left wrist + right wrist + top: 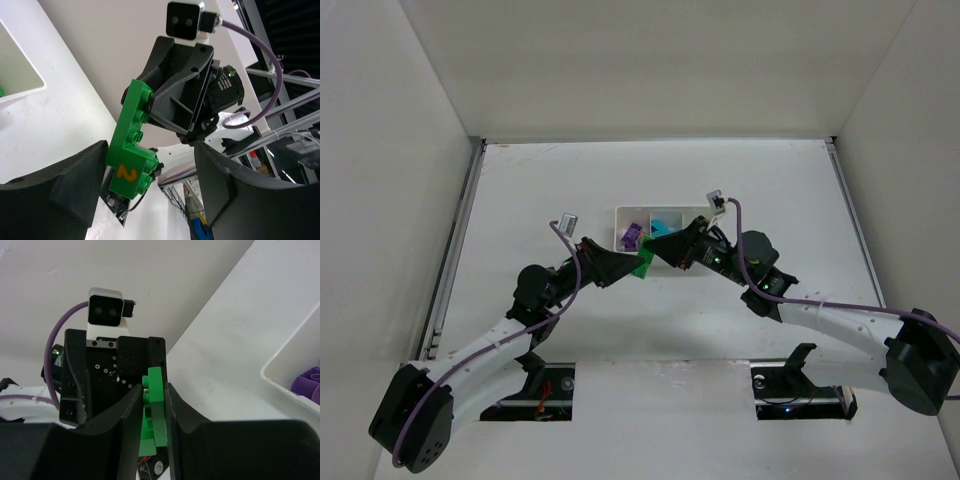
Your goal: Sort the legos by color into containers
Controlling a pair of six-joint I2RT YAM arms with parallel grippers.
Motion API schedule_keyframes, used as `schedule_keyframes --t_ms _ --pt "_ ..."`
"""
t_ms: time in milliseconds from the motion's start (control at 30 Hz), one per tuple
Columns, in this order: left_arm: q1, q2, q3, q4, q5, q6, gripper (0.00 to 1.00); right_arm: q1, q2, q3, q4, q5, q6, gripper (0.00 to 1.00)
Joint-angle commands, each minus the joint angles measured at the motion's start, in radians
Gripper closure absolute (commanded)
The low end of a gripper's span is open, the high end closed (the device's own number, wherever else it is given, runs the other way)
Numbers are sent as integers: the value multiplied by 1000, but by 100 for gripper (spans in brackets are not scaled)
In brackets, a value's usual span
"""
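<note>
Pinched firmly between the nearly closed fingers of the right tool [658, 245]: a green lego stack [642, 266], printed with a yellow "2", at the 7 o'clock corner of the tray [660, 209] in the top view. Met from 9 o'clock by the left tool [620, 268], spread wide with nothing gripped, the stack between its fingers and close against one; touching or not, cannot tell. Inside the tray, purple legos [632, 236] in the 9 o'clock compartment, a cyan lego [665, 224] in the middle one. White surface [540, 190] beneath.
</note>
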Motion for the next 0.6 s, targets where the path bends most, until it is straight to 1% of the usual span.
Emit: schedule_keyframes --t_ms 0,133,233,367,567 --pt "23 -21 -5 65 -16 19 33 3 -18 -3 25 31 -17 71" --pt "30 -10 -12 57 -42 43 32 1 -1 -2 -6 62 -30 72" --pt "46 -12 -25 23 -79 76 29 1 5 0 -27 100 -51 73" --pt "60 -27 -34 -69 -149 134 29 0 9 13 -78 137 -74 73" --pt "40 -27 -12 -171 -232 198 30 0 35 15 -79 166 -88 74"
